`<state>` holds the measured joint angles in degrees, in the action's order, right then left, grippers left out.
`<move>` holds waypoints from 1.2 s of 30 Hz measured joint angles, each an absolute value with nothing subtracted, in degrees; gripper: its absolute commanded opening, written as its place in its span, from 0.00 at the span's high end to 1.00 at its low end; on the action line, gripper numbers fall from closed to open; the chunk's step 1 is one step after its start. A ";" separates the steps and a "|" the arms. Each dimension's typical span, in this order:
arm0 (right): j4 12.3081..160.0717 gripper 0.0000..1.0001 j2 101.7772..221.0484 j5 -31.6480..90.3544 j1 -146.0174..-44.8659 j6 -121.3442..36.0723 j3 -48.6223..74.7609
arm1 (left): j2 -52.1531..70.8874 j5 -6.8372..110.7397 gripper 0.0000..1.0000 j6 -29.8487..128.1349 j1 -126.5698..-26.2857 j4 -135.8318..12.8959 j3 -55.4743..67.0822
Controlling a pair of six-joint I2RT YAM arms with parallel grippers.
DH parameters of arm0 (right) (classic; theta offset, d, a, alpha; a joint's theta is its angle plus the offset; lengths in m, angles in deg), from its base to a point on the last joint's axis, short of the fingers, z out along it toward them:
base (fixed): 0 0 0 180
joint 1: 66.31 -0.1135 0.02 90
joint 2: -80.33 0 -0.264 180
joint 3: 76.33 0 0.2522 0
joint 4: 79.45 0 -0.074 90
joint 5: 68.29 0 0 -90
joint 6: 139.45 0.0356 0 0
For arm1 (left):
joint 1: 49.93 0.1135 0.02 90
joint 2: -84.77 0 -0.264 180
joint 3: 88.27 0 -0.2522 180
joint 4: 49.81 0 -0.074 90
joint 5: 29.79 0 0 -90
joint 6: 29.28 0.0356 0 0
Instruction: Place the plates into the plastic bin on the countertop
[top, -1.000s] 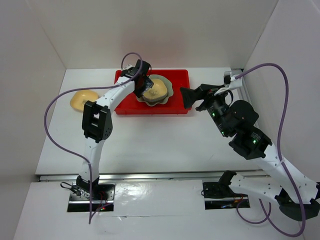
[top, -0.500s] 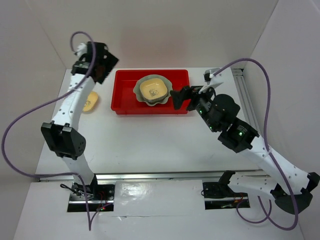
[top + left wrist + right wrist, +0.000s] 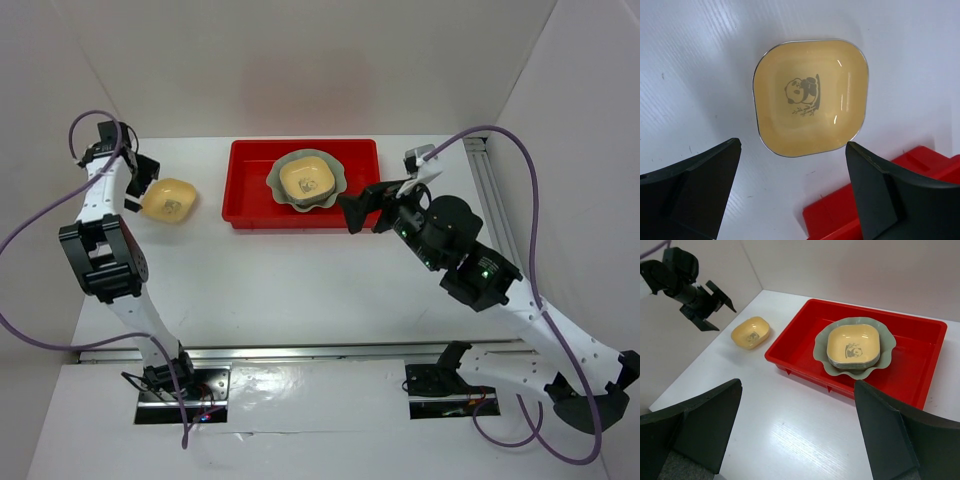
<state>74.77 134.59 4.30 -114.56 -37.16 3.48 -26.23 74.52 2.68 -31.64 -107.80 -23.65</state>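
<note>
The red plastic bin [image 3: 300, 222] stands at the back middle of the white countertop [image 3: 300, 280]. In it lies the pale green scalloped dish [image 3: 340, 178] carrying a stack of small dishes with a yellow one [image 3: 306, 178] on top. A second yellow dish [image 3: 169, 199] sits on the countertop left of the bin. My left gripper [image 3: 135, 180] is open and empty, above that dish's left side. In the left wrist view the dish [image 3: 810, 97] lies just beyond the gripper [image 3: 792, 147]. My right gripper [image 3: 365, 208] is open and empty, above the bin's front right corner.
White walls close in the countertop at the left, back and right. A grey rail [image 3: 490, 190] runs along the right edge. In the right wrist view the bin [image 3: 805, 375], the stack [image 3: 854, 346] and the loose yellow dish [image 3: 750, 332] lie ahead.
My left arm has swung from over the stack in the bin to the far left, beside the loose yellow dish. My right gripper has moved left toward the bin.
</note>
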 measured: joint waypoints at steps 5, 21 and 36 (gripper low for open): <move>74.73 0.00 133.56 4.37 -114.56 -37.16 3.48 | -28.46 73.82 0.04 3.67 -31.14 -106.20 -21.47; 74.71 0.00 133.85 4.35 -114.56 -37.40 3.43 | -35.52 70.85 0.40 3.86 -30.71 -99.52 -13.64; 74.71 0.00 134.53 4.08 -114.56 -37.55 3.41 | -37.83 67.11 1.00 3.88 -28.63 -96.98 -17.66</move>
